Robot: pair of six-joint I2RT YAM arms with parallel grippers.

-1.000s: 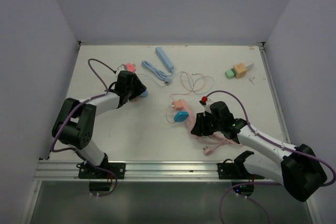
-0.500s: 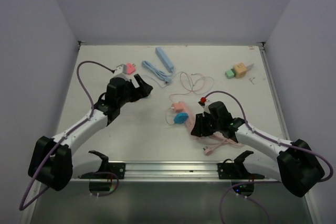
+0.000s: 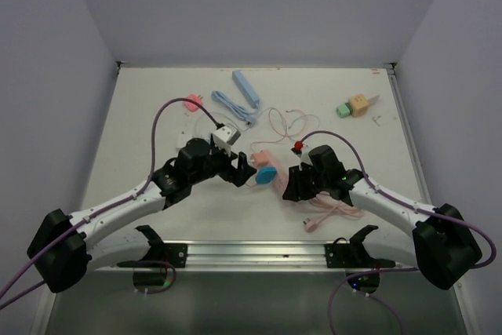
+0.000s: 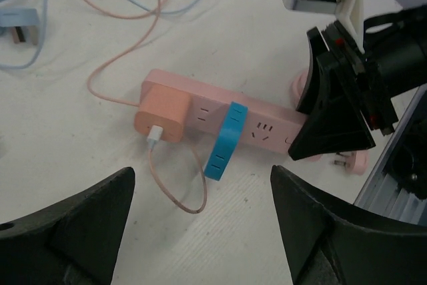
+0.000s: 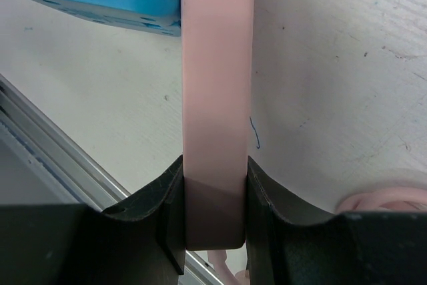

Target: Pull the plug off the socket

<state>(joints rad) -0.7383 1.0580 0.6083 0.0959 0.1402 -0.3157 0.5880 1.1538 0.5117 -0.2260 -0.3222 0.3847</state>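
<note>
Pinching socket strip (image 5: 217, 65): right gripper (image 5: 213, 199), wrist-view.

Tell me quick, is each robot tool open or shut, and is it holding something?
Left tool: open, holding nothing.
Right tool: closed on the pink power strip.

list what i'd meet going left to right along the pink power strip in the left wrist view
pink charger block → blue plug → empty socket holes → right gripper, clamped on the far right end of the pink power strip
</note>
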